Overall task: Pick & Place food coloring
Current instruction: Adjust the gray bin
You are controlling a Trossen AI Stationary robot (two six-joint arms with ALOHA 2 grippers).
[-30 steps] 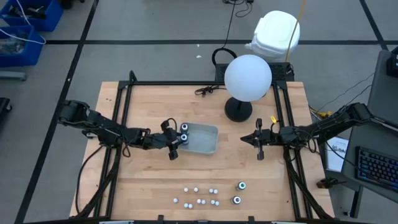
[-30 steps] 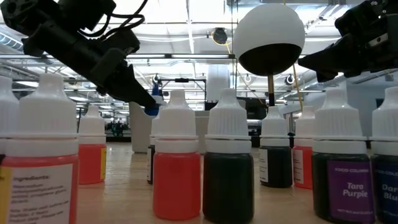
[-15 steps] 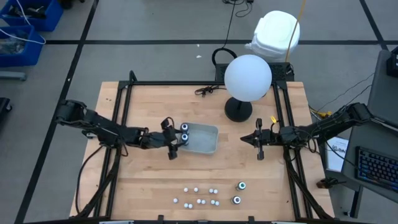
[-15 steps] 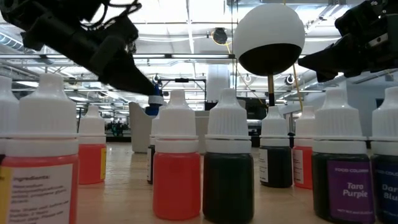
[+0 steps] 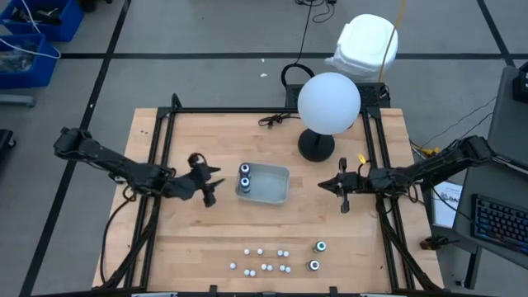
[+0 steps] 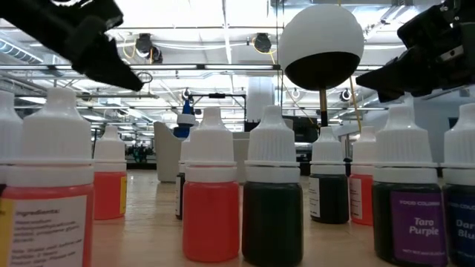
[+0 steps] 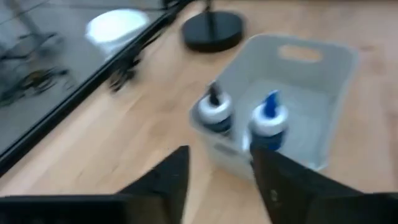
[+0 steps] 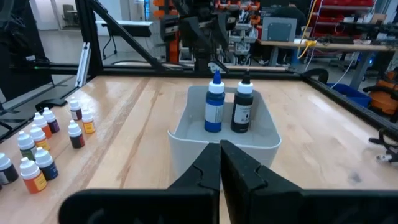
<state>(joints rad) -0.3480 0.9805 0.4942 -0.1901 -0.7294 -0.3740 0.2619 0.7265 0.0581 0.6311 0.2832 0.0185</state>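
The food coloring stands in two places. Several tiny white-capped dropper bottles (image 5: 264,260) and two dark round ones (image 5: 317,255) stand upright near the table's near edge. Two taller bottles, blue-tipped (image 7: 267,121) and black-tipped (image 7: 214,115), stand upright on the floor of the grey tray (image 5: 272,186), at its left end. My left gripper (image 5: 209,186) hovers open to the left of the tray, apart from it, with nothing between its fingers (image 7: 168,186). My right gripper (image 5: 342,186) is shut and waits level to the right of the tray.
A black-footed lamp with a white globe (image 5: 328,103) stands behind the tray at the far right. A black frame (image 5: 165,148) rims the wooden table. A cable (image 5: 272,120) lies at the far edge. Bare wood lies between the tray and the small bottles.
My left gripper has drawn back from the tray's left end toward the table's left edge and risen. The two bottles it was beside stay standing in the tray. My right gripper has kept still.
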